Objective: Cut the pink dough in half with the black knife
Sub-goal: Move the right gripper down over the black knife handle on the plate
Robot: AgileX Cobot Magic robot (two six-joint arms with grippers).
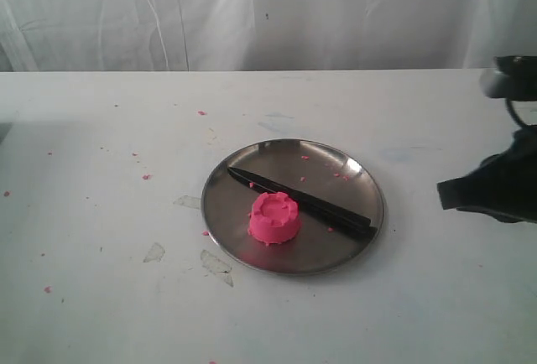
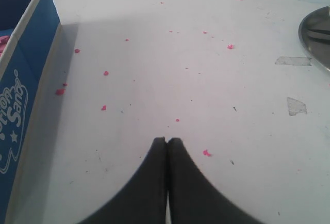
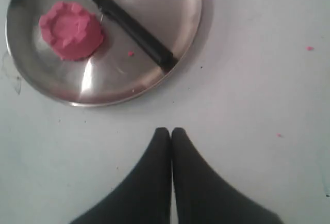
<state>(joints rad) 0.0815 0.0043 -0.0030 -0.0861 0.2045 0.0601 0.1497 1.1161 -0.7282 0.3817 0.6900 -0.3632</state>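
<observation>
White tabletop [image 1: 101,314] all round, kinda grubby, speckled with tiny pink crumbs [image 2: 105,73] and a few bits of clear tape [image 1: 216,265] near the front. Just past the tape sits a round shiny steel plate [image 1: 336,251], and on its near part is the bright pink dough [image 1: 274,217], one whole round moulded cake with a scalloped rim, uncut. Right behind it, pretty much touching, lies the slim all-black knife [image 1: 302,203], flat across the plate on a diagonal, point toward the back left, handle end by the right rim.

Right gripper [image 3: 171,131] hangs over bare table well apart from the plate, fingers pressed together, holding nothing. Left gripper [image 2: 167,140] is the same, pinched closed and empty, with a blue fabric box [image 2: 26,90] off to its side. Wrinkly white sheet [image 1: 268,12] at the back.
</observation>
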